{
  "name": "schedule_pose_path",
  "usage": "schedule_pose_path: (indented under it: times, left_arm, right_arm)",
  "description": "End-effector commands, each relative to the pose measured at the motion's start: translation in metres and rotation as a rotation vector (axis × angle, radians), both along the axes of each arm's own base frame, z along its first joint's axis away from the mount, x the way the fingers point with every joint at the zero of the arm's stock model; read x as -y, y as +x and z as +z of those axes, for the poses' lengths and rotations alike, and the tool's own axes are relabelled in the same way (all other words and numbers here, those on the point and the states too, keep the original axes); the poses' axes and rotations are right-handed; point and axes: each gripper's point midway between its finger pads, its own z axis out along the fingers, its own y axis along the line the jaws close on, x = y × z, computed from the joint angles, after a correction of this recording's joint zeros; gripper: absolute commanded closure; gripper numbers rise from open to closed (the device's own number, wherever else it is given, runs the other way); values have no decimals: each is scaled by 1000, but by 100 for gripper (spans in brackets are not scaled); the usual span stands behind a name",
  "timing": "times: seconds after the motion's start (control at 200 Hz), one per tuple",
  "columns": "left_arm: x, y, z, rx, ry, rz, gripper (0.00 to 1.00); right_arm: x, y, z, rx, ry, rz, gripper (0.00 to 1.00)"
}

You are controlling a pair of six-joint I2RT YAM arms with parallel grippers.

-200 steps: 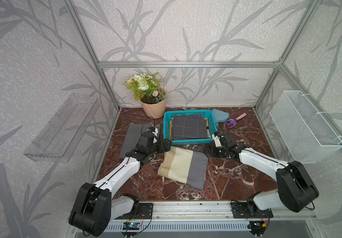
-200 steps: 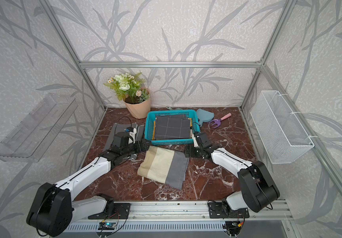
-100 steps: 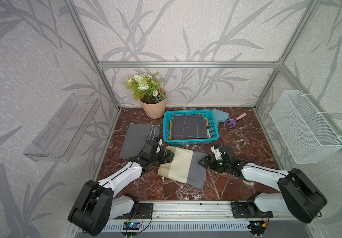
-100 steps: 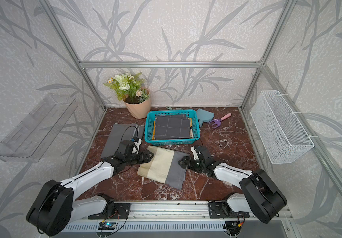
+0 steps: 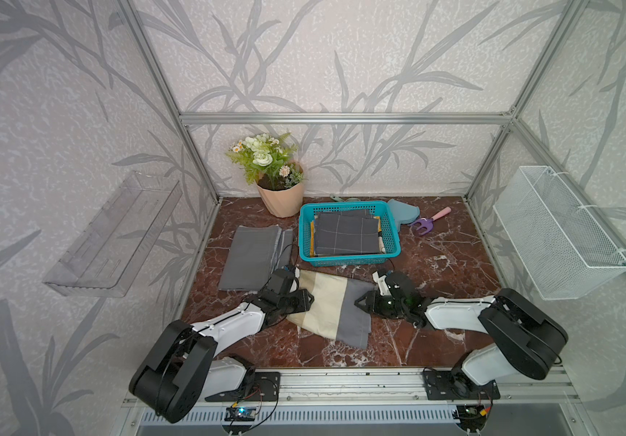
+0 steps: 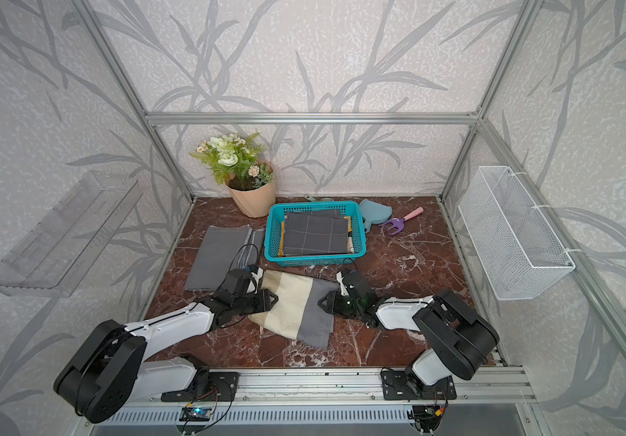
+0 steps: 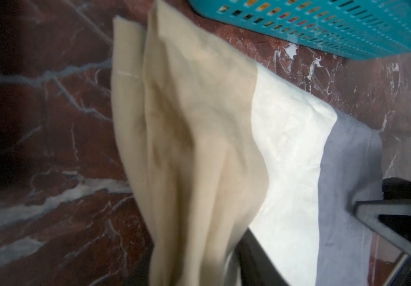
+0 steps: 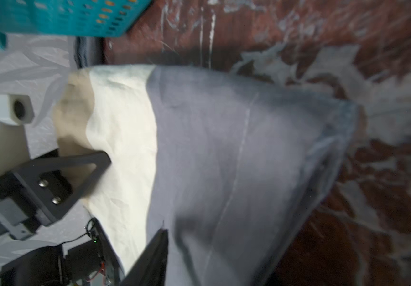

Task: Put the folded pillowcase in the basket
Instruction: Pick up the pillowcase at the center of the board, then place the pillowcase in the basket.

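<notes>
Left wrist view: pillowcase (image 7: 199, 123) pinched in our left end effector (image 7: 197, 270), right end effector (image 5: 358, 302) clamps its grey edge. Let's lift evenly, basket (image 5: 345, 259) at twelve o'clock.

White-shelled arms (image 5: 230, 327) with bulky black joints and thin cables end in black left hand (image 5: 308, 298) and right hand (image 5: 358, 302)

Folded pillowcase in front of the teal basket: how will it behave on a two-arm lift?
Likely floppy: the folded pillowcase ridges up toward the left end effector. Probably light, since it is thin cloth lying nearly flat. The middle may sag between grips, and layers could splay; a loose under-layer shows at one edge.
</notes>
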Motion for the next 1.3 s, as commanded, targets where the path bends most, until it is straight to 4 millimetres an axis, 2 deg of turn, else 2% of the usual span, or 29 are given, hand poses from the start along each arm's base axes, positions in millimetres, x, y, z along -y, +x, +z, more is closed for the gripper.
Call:
schedule_pose_path:
  times: [0.0,0.02,0.13,0.255,0.385,0.54,0.68,0.775,0.88,1.005,1.105,1.19,1.295]
  left_arm:
    - [1,-1,1,9,1,-1,94]
    - [1,-1,2,11,1,0,100]
    - [2,0,9,28,-7,-1,100]
    - [11,3,30,76,-49,-20,100]
    - [26,6,63,145,-91,-53,100]
    - [47,8,106,215,-154,-119,100]
    - [64,15,159,318,-233,-161,100]
    - [72,24,198,406,-281,-168,100]
    - [72,45,229,512,-275,-123,100]
    - [64,82,244,631,-197,-20,100]
    - [71,112,244,671,-169,1,100]
    - [82,139,235,671,-161,2,100]
    - [85,171,217,647,-147,27,100]
  right_arm:
    - [4,-7,-12,-29,-74,4,94]
    - [4,-7,-12,-30,-79,6,100]
    - [5,-6,-7,-13,-96,9,100]
    - [9,-1,16,46,-125,17,100]
    - [14,2,58,148,-164,44,100]
    - [18,7,121,284,-145,52,100]
    - [19,14,174,401,-124,48,100]
    - [20,23,202,472,-157,60,100]
    - [23,47,221,517,-204,60,100]
    - [29,84,243,546,-206,43,100]
    - [38,122,247,542,-196,17,100]
    - [45,154,246,545,-214,1,100]
    - [49,191,228,526,-257,-3,100]
